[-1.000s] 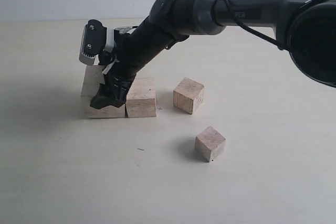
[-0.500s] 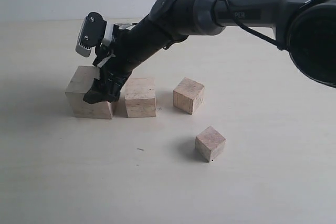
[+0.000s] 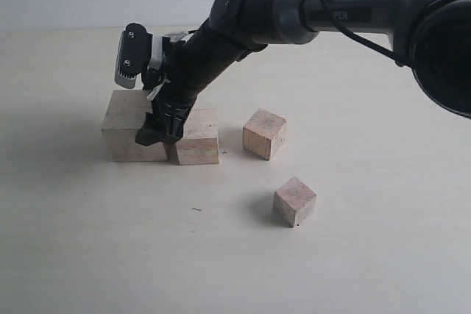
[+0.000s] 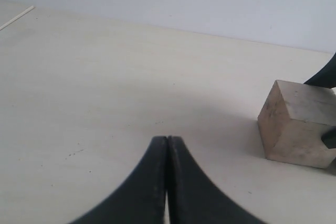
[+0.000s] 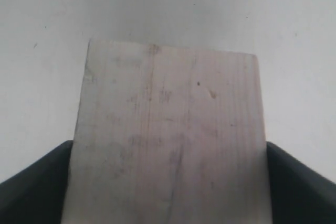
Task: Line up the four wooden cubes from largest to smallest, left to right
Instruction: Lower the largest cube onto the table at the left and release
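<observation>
At the far left of the table (image 3: 88, 255), the largest cube (image 3: 125, 129) is seen resting on the surface, flanked on two sides by the right gripper (image 3: 156, 131). In the right wrist view its dark fingers (image 5: 31, 182) are pressed against opposite faces, so the block is judged to be grasped rather than released. Just beside it to the right the second cube (image 3: 199, 137) is set, though whether the two touch is hidden by a finger. Further right, a little apart, the third cube (image 3: 264, 134) is found, turned slightly off square. The smallest cube (image 3: 294, 201) is placed nearer the camera, out of the row and rotated. The left gripper (image 4: 167, 145) is seen clenched and empty, well apart from the row. Three places are judged roughly filled; the smallest cube is yet to be brought into line, and the spacing evened.
</observation>
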